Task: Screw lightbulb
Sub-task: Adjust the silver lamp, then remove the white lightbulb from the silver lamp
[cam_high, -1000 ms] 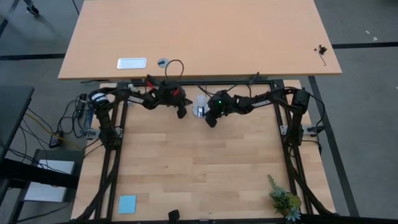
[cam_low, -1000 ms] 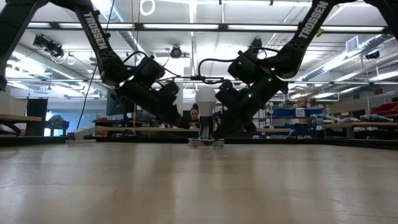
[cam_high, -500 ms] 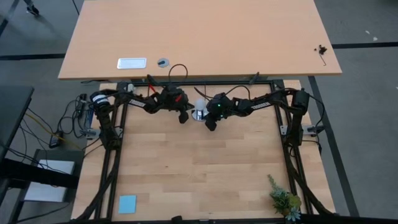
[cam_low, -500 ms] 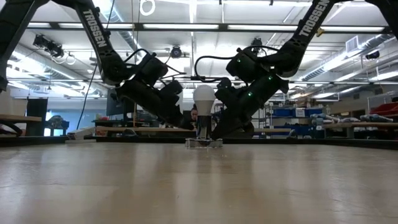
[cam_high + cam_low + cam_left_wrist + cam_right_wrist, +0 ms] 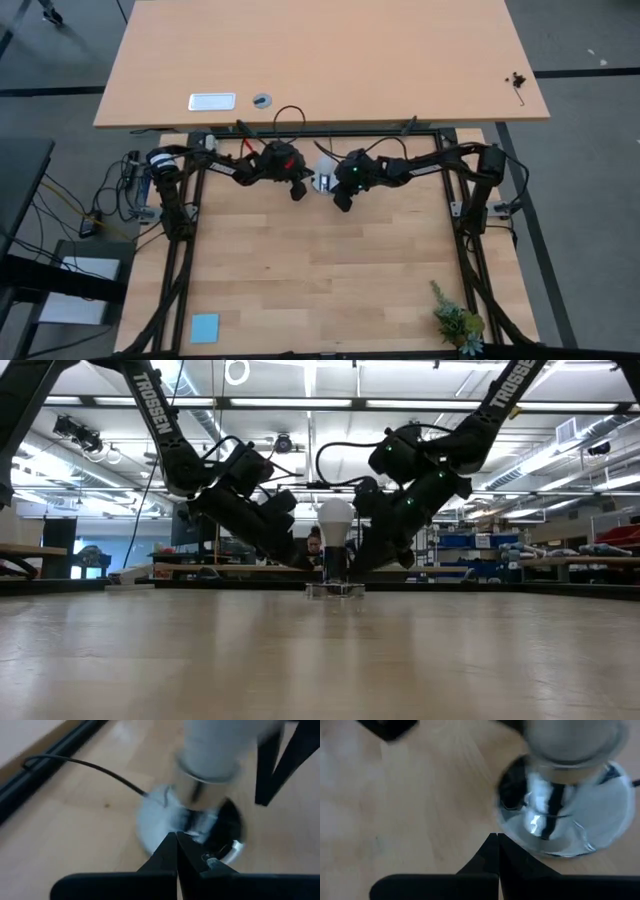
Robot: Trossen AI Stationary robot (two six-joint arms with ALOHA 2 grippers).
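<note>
The lightbulb (image 5: 335, 520) stands upright in the silver socket disc (image 5: 333, 589) at the desk's (image 5: 330, 280) far edge, between my arms. Light, smooth, fragile: I would grip the globe's widest part, gently. My left fingers (image 5: 176, 851) and right fingers (image 5: 497, 851) are clenched, empty.
</note>
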